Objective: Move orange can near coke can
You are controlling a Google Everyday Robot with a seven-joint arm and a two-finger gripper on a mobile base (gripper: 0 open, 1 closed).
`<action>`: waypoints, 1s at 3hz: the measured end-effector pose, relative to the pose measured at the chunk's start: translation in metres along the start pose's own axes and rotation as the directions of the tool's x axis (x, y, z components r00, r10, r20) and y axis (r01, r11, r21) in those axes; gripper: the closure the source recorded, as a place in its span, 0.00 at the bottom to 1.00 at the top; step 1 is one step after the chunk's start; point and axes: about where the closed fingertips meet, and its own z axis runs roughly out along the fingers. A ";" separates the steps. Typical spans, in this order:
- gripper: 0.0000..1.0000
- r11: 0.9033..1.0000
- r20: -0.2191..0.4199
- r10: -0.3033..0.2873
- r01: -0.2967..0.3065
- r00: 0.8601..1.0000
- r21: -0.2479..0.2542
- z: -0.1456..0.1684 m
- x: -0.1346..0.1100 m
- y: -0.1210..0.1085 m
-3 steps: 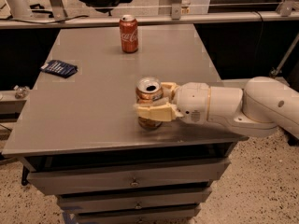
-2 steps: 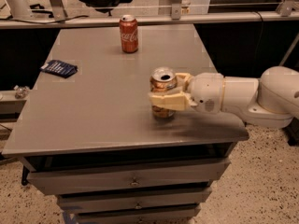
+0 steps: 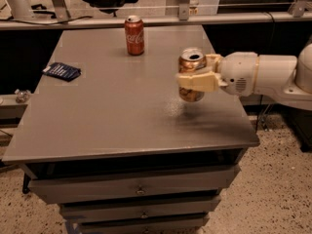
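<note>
Gripper (image 3: pixel 194 80) clamped round orange can (image 3: pixel 190 62) mid-body, can upright, lifted clear of the table (image 3: pixel 107 111) at right, probably so it won't drag. Coke can (image 3: pixel 134 35) far left, well apart.

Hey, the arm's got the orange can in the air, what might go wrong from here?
The gripper holds the orange can clear of the table, toward the edge on the arm's side; a slip could send it to the floor. The coke can stands upright at the far side; setting down too close may tip it.
</note>
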 end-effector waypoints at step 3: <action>1.00 0.999 0.009 -0.027 0.026 1.000 0.047 0.002 -0.007 -0.021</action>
